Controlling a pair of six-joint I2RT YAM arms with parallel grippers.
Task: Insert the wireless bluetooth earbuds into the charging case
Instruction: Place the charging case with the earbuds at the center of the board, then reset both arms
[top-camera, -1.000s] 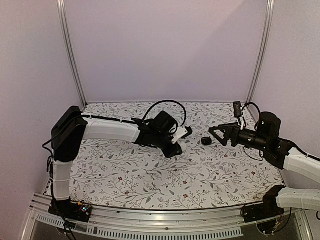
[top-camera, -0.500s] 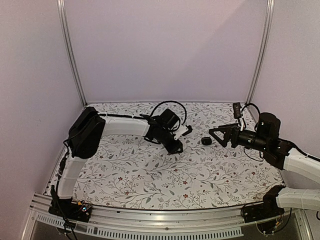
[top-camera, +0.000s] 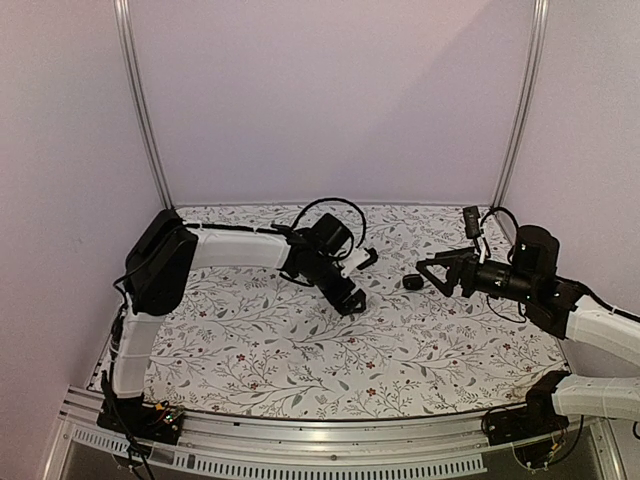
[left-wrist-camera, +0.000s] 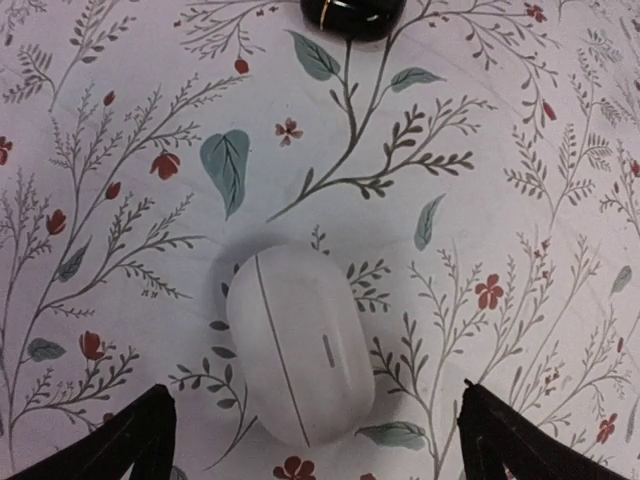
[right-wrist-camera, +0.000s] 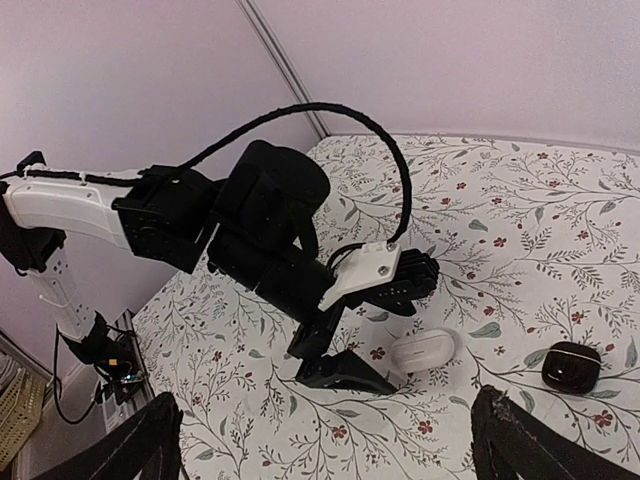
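A white pebble-shaped case (left-wrist-camera: 300, 345) lies shut on the floral cloth, untouched between the wide-spread tips of my left gripper (left-wrist-camera: 315, 400), which is open just above it. The right wrist view shows the same white case (right-wrist-camera: 422, 350) beside the left gripper (right-wrist-camera: 350, 360). A black oval case (right-wrist-camera: 570, 365) with a gold seam, also shut, lies a short way off; it shows again as the black case (top-camera: 412, 282) just in front of my right gripper (top-camera: 432, 272), which is open and empty. The earbuds are out of view.
The floral cloth (top-camera: 300, 350) covers the table between purple walls and two upright metal posts (top-camera: 140, 110). The left arm's black cable (right-wrist-camera: 330, 115) loops above its wrist. Both arms reach toward the table's middle.
My left gripper's jaws have spread wide and the white case now lies free between them. The left arm's elbow has shifted a little. The right arm has barely moved.
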